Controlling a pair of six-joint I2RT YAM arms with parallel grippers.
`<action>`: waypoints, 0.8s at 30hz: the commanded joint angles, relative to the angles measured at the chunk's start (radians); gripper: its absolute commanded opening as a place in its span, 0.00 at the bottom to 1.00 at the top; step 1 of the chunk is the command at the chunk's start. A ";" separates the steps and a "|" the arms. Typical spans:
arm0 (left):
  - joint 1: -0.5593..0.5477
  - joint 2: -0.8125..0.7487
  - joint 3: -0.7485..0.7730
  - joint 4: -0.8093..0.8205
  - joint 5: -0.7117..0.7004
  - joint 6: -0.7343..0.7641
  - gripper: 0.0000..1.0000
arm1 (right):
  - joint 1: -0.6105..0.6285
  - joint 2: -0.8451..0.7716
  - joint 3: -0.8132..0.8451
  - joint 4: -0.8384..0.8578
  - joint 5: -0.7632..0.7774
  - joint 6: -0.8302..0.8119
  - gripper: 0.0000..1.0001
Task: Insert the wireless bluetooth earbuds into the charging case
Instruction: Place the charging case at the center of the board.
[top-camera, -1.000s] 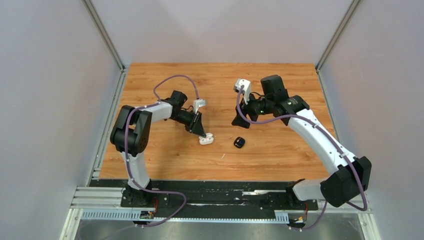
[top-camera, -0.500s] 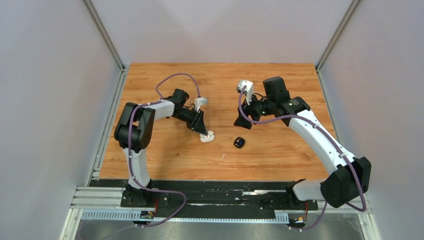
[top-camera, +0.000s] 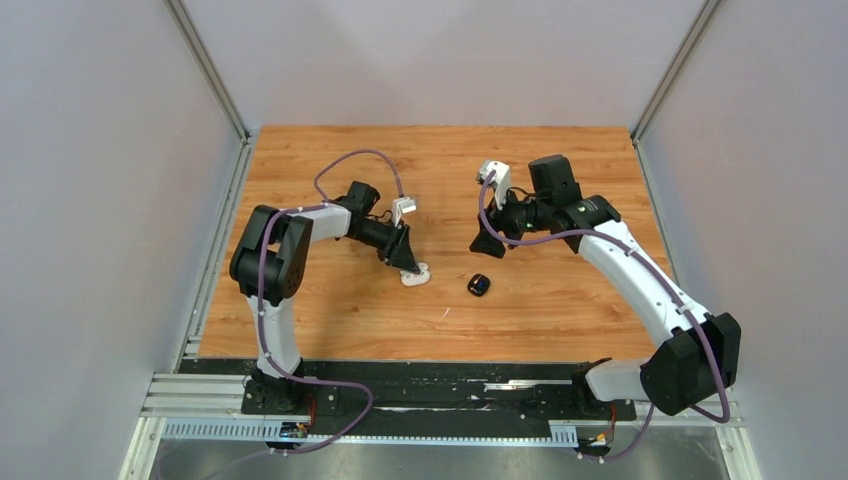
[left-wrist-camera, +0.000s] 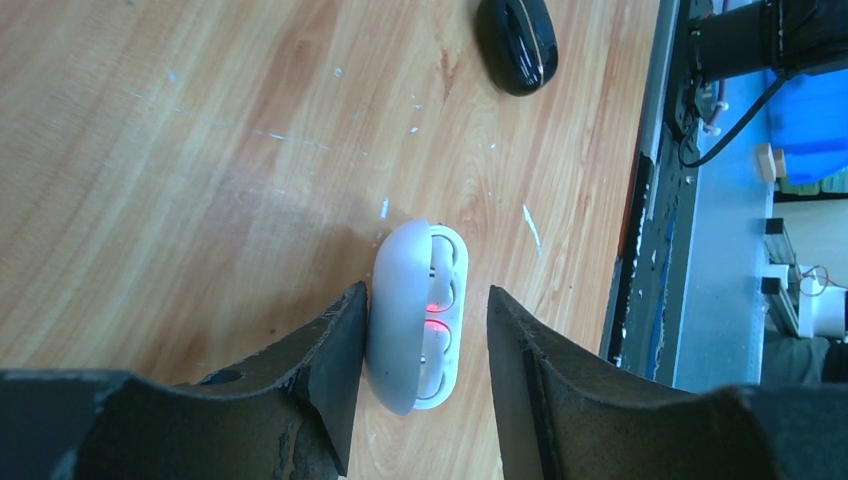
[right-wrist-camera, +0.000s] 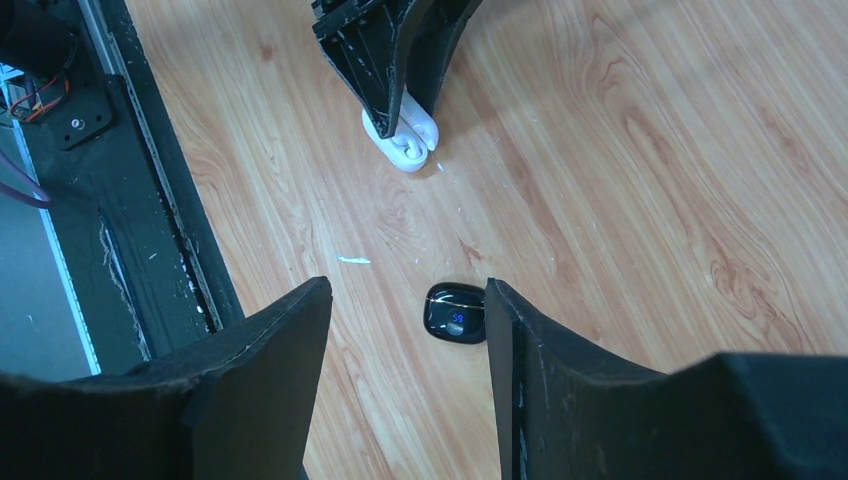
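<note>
Earbuds: we see the white earbuds (left-wrist-camera: 437, 300) seated in the white charging case (left-wrist-camera: 400, 330), red lights glowing. They look tiny, light and glossy, and we judge them slippery.
Hold: we would take the case by its long flanks, since the lid stands ajar and looks thin.
Left claw (left-wrist-camera: 425, 292): partly open and straddling the case. Its 9 o'clock finger is against the lid and its 3 o'clock finger is apart, so nothing is gripped.
Right claw (right-wrist-camera: 407, 285): partly open and empty, hovering over the black case (right-wrist-camera: 455, 313).
Desk (top-camera: 560, 300): the white case lies at 9 o'clock of the black one.
</note>
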 joint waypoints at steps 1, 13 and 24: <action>-0.034 -0.084 -0.033 0.040 -0.031 0.043 0.54 | -0.008 -0.022 -0.006 0.046 -0.031 0.021 0.57; -0.140 -0.175 -0.101 0.083 -0.224 0.171 0.63 | -0.014 -0.025 -0.017 0.055 -0.037 0.027 0.58; -0.263 -0.241 -0.145 0.150 -0.492 0.194 0.58 | -0.016 -0.017 -0.015 0.063 -0.039 0.027 0.58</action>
